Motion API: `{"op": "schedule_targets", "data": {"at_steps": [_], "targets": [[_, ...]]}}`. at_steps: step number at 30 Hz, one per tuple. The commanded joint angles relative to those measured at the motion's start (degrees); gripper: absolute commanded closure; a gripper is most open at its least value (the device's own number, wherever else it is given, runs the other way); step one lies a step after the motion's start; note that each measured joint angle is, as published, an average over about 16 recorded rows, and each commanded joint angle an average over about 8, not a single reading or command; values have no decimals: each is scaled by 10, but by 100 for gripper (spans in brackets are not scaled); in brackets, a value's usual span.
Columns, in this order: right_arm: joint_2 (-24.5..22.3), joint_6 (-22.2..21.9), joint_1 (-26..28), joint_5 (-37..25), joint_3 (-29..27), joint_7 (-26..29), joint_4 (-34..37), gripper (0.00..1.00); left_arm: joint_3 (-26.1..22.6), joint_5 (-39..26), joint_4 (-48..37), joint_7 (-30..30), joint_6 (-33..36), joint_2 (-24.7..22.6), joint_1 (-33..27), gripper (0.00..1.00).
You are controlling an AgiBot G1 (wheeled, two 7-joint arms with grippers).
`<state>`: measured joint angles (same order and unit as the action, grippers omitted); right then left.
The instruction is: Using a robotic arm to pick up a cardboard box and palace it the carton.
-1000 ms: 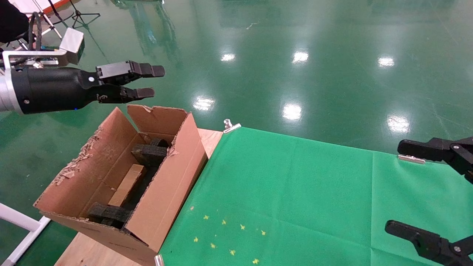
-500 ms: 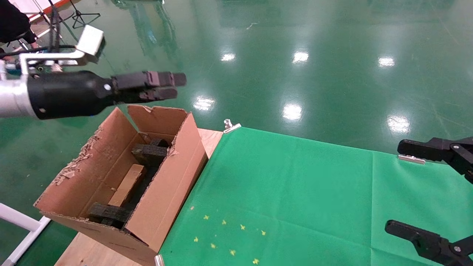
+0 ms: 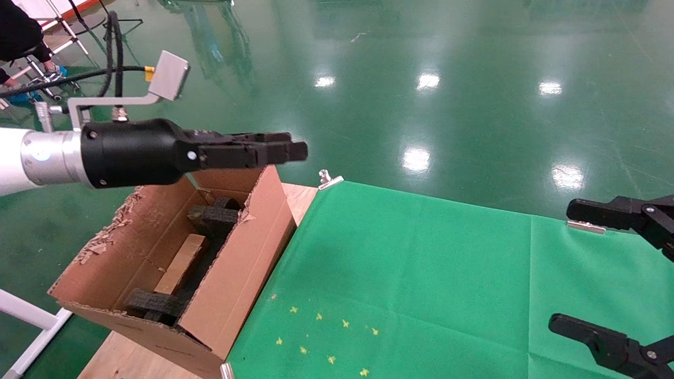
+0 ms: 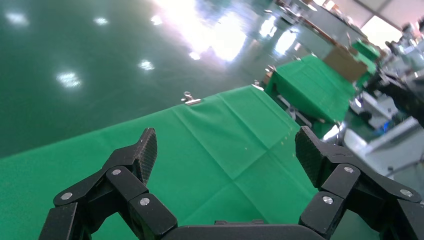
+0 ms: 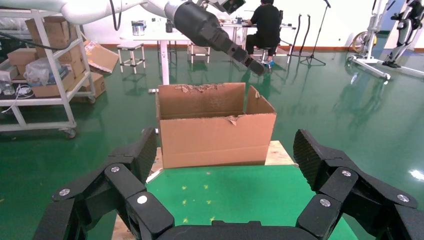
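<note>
The large torn-edged carton point(image 3: 231, 273) stands on the table's left end, with black foam blocks point(image 3: 213, 218) inside. The small flat cardboard box point(image 3: 181, 263) lies inside it between the foam blocks. My left gripper point(image 3: 295, 151) hovers above the carton's far rim, pointing right; in the left wrist view point(image 4: 225, 137) it is open and empty, with only green cloth between the fingers. My right gripper point(image 3: 566, 266) is open and empty over the table's right edge. The right wrist view point(image 5: 225, 140) faces the carton point(image 5: 215, 137) and shows the left gripper point(image 5: 257, 67) above it.
A green cloth point(image 3: 410, 273) covers the table, held by metal clips point(image 3: 329, 180) point(image 3: 585, 226), with small yellow marks point(image 3: 321, 337) near the front. Bare wood point(image 3: 300, 197) shows beside the carton. A white frame point(image 3: 31, 321) stands at lower left. A person and stands are far behind.
My left arm has swung right, from above the floor behind the carton to over its far rim, and the wrist has rolled. The right arm, carton and box have not moved.
</note>
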<state>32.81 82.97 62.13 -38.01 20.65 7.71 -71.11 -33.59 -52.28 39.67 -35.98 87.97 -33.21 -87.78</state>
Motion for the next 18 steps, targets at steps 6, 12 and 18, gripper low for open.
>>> {"op": "schedule_targets", "data": {"at_steps": [6,12,18], "targets": [[0,0,0,0,0,0,0,0,36,21,69,51,-5,-4,53,0],[0,0,0,0,0,0,0,0,67,40,129,96,-9,-7,100,0],[0,0,0,0,0,0,0,0,98,58,189,141,-13,-10,146,0]]}}
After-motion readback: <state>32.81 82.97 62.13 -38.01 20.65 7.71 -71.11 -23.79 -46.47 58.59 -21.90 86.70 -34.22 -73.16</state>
